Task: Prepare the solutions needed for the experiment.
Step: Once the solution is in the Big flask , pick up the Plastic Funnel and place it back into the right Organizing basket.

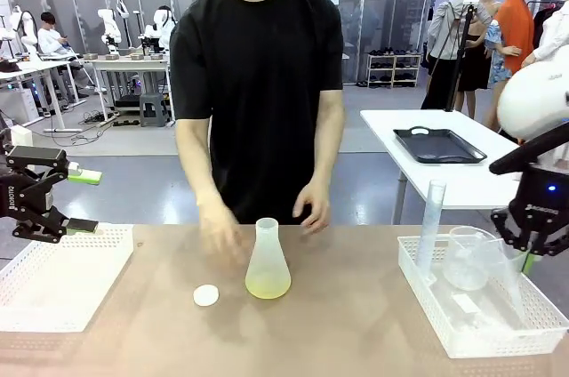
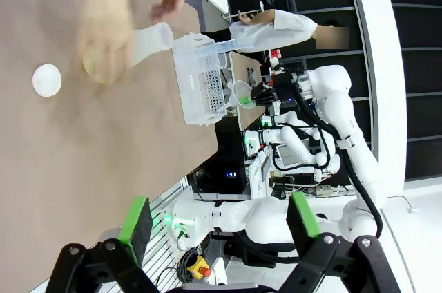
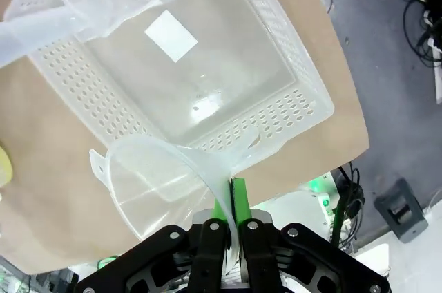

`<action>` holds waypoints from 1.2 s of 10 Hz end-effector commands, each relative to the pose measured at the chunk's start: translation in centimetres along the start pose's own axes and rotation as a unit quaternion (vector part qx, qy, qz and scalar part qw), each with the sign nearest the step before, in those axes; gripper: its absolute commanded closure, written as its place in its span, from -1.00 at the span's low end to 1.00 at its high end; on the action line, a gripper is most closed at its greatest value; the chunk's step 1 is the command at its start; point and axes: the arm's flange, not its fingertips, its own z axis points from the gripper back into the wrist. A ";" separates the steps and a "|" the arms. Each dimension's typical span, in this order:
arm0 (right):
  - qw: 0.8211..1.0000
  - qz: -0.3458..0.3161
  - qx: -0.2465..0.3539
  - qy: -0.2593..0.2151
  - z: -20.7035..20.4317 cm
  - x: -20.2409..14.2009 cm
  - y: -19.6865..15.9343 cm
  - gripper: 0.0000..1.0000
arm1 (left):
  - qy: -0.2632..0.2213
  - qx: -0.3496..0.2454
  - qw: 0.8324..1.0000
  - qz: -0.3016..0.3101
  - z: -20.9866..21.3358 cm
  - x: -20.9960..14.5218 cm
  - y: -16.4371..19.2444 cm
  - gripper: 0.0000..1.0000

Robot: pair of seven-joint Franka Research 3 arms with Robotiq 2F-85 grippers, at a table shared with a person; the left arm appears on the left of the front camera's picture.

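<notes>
Tabletop (image 1: 356,324) bears flask (image 1: 267,248) of shallow yellow-green solutions (image 1: 268,287) — right gripper (image 3: 230,213) pinches funnel (image 3: 155,179).

Even overhead light brightening the room, soft shadow lying beneath the flask (image 1: 268,263), person's hand (image 1: 218,228) blurring with motion, wrist views bowing at edges.

This was a lab set in a big open hall. On the brown worktop (image 1: 356,324) at the frame's centre stood a plastic flask (image 1: 268,257) with a shallow layer of yellow-green liquid (image 1: 268,286). The white basket (image 1: 498,341) at lower right held a beaker (image 1: 467,257) and a tall measuring tube (image 1: 432,226). The right pincer (image 3: 230,203) gripped a clear funnel (image 3: 159,182). Behind lay a grey floor (image 1: 133,181), glass walls (image 1: 391,4) along the top, loose cables (image 1: 89,137) at left, and a white table (image 1: 462,181) with a black tray (image 1: 440,146) at upper right.
</notes>
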 end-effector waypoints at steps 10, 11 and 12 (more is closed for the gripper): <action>0.989 -0.123 -0.066 -0.042 -5.4 1.4 4.7 0.56 | -0.002 -0.011 1.000 -0.001 -0.2 0.2 -0.1 -1.00; 0.989 -0.130 -0.052 -0.052 -5.5 1.5 4.7 0.39 | -0.002 -0.011 1.000 -0.001 -0.2 0.2 -0.1 -1.00; 0.989 -0.133 -0.048 -0.051 -5.5 1.6 4.6 0.17 | -0.002 -0.011 1.000 -0.001 -0.2 0.2 -0.1 -1.00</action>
